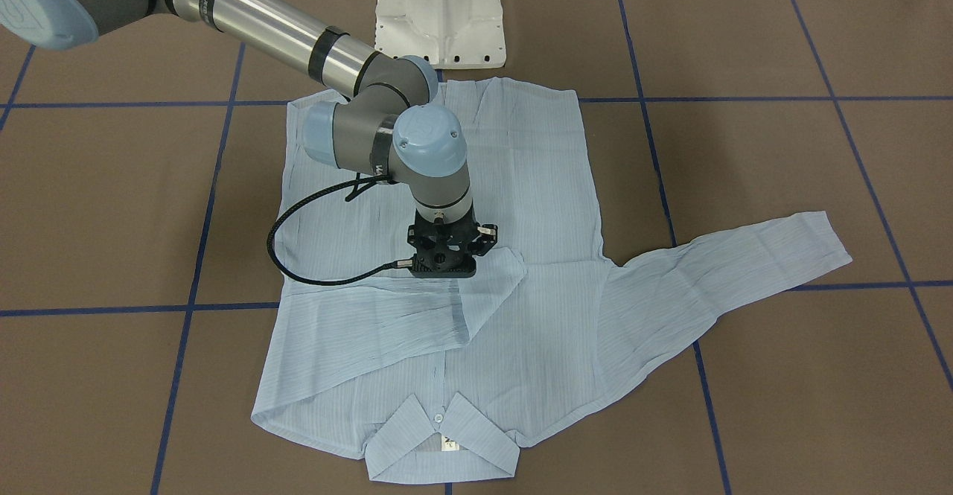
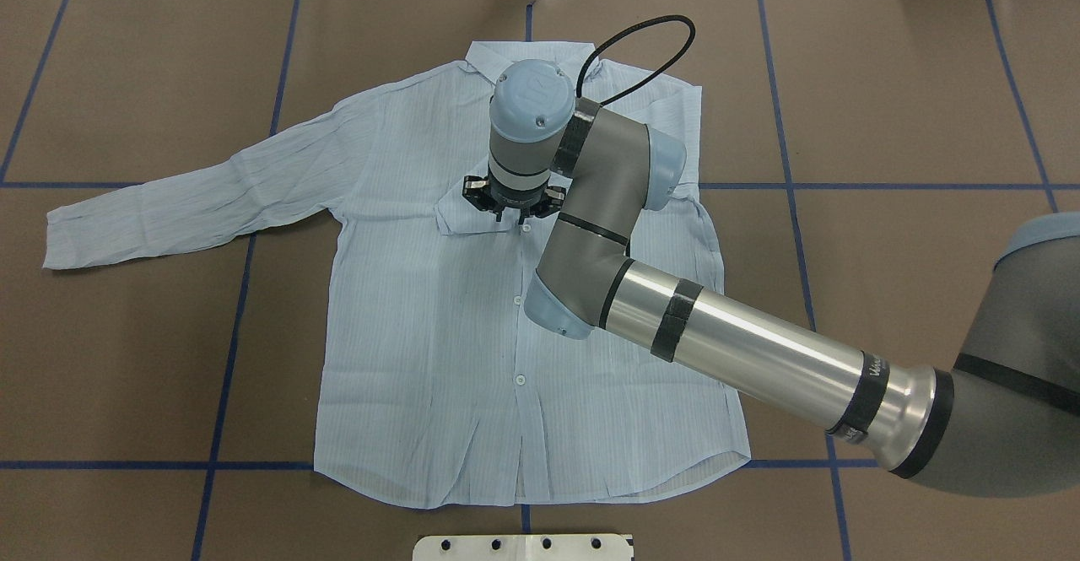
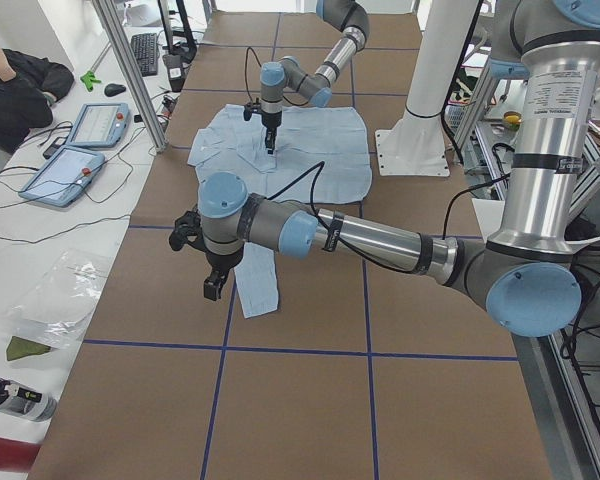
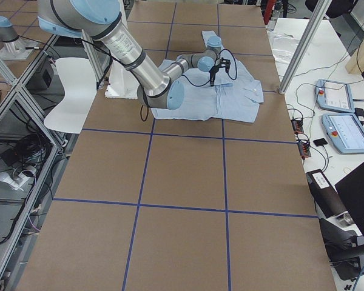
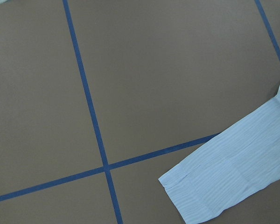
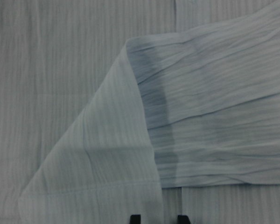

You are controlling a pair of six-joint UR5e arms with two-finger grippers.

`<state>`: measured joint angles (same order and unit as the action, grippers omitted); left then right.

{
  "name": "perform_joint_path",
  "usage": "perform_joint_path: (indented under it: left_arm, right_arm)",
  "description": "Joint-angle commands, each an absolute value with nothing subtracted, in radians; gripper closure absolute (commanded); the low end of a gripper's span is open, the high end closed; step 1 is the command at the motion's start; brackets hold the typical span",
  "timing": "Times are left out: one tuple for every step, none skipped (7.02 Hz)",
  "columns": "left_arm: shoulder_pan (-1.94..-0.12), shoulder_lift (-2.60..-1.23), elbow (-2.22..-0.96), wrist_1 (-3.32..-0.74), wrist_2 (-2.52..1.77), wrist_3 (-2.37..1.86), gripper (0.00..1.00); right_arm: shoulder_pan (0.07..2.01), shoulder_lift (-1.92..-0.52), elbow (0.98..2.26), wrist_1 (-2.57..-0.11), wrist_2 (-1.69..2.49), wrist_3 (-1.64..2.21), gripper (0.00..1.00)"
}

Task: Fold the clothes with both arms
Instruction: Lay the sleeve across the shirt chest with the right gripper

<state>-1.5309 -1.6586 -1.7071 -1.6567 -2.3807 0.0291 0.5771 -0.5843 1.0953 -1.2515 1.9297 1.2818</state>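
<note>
The shirt [image 2: 439, 358] lies flat on the tabletop [image 2: 886, 291], 1 sleeve's cuff [image 6: 93, 184] folded just ahead of the right fingers [image 6: 135, 218], which stand partly open, pinching nothing. Best lift straight up so nothing drags. The left fingers [image 3: 211, 290] hang near the outstretched sleeve [image 5: 233, 172]; spread or pressed, I cannot tell

No text can be read in full. The right arm [image 1: 268, 22] bears printed lettering beside a black band [image 1: 325, 48], cut off and illegible. The tag [image 1: 449, 443] inside the shirt [image 1: 536, 182] collar carries a mark too small to read.
</note>
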Motion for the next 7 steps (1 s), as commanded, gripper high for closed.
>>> perform_joint_path:
  left_arm:
    - [-1.531, -1.658, -1.707, -1.657, -2.381, 0.029, 0.00]
    - [-1.531, -1.658, -1.707, -1.657, -2.381, 0.029, 0.00]
    - [-1.531, -1.658, -1.707, -1.657, -2.381, 0.029, 0.00]
    - [-1.531, -1.658, -1.709, -1.657, -2.381, 0.029, 0.00]
    - [-1.531, -1.658, -1.709, -1.657, -2.381, 0.029, 0.00]
    - [-1.531, -1.658, -1.710, -1.657, -2.381, 0.028, 0.00]
    - [-1.531, -1.657, -1.713, -1.657, -2.381, 0.028, 0.00]
  right_arm:
    - [0.577, -0.586, 1.094, -1.250, 1.930, 1.282, 0.71]
    - [0.577, -0.586, 1.095, -1.250, 1.928, 1.279, 0.81]
    - [0.577, -0.584, 1.094, -1.250, 1.930, 1.278, 0.91]
    - [0.577, -0.584, 1.094, -1.250, 1.930, 1.278, 1.00]
    - [0.577, -0.584, 1.095, -1.250, 1.930, 1.284, 1.00]
    - [0.577, -0.581, 1.095, -1.250, 1.930, 1.285, 1.00]
    - [0.577, -0.580, 1.109, -1.241, 1.928, 1.285, 1.00]
